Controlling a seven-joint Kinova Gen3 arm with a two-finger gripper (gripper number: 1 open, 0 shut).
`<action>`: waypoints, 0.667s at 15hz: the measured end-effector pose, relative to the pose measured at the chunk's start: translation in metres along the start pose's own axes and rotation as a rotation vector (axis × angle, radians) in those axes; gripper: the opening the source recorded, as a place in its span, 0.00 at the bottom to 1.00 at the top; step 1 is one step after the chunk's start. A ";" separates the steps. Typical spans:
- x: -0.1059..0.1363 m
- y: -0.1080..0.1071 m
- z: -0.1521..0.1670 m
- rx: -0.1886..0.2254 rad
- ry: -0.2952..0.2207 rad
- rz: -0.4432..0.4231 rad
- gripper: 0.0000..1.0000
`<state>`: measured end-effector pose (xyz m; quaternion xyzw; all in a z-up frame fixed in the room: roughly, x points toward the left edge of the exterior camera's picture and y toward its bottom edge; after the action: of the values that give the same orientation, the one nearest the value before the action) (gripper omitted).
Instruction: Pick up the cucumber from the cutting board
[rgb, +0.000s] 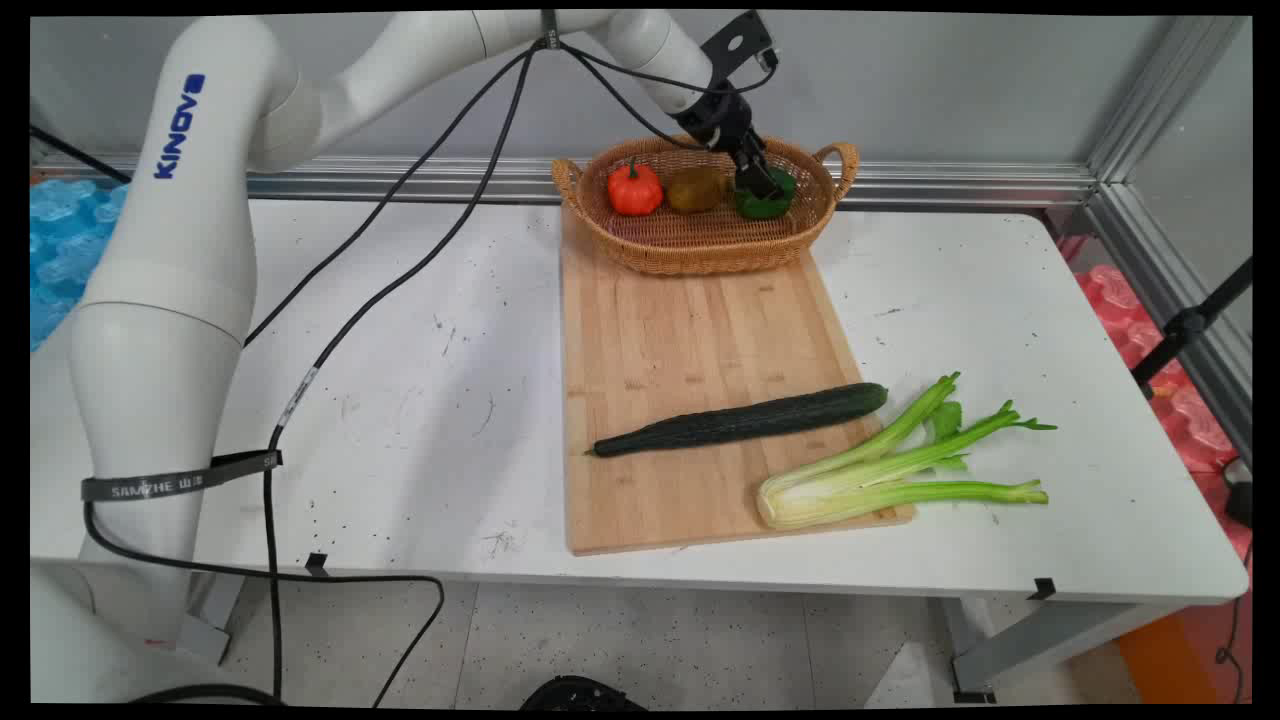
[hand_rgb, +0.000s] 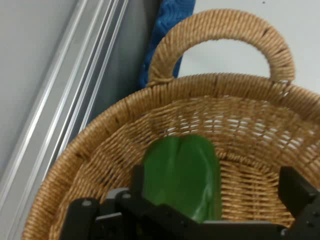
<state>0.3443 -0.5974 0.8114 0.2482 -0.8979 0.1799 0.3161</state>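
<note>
My gripper (rgb: 762, 188) reaches down into the right end of a wicker basket (rgb: 700, 252) at the back of the table. It stands open around a green pepper (rgb: 768, 203). In the hand view the pepper (hand_rgb: 182, 175) lies on the basket floor between the two black fingers (hand_rgb: 138, 181). It sits close to the left finger and well apart from the right one. The basket's wall and one looped handle (hand_rgb: 220, 30) rise beyond it. An orange pumpkin-shaped fruit (rgb: 635, 189) and a brown kiwi-like fruit (rgb: 695, 189) rest in the same basket, left of the pepper.
The basket stands on the far end of a wooden cutting board (rgb: 690, 340). A dark cucumber (rgb: 745, 419) lies across the board's near half, and a celery bunch (rgb: 890, 465) overlaps its near right corner. Black cables (rgb: 400, 280) hang over the table's left part.
</note>
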 end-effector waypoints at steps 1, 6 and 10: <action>0.002 0.002 -0.002 -0.001 0.002 -0.001 1.00; 0.022 0.018 -0.023 0.004 0.014 -0.013 1.00; 0.039 0.045 -0.050 -0.011 0.009 -0.042 1.00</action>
<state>0.3168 -0.5501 0.8667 0.2645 -0.8919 0.1694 0.3254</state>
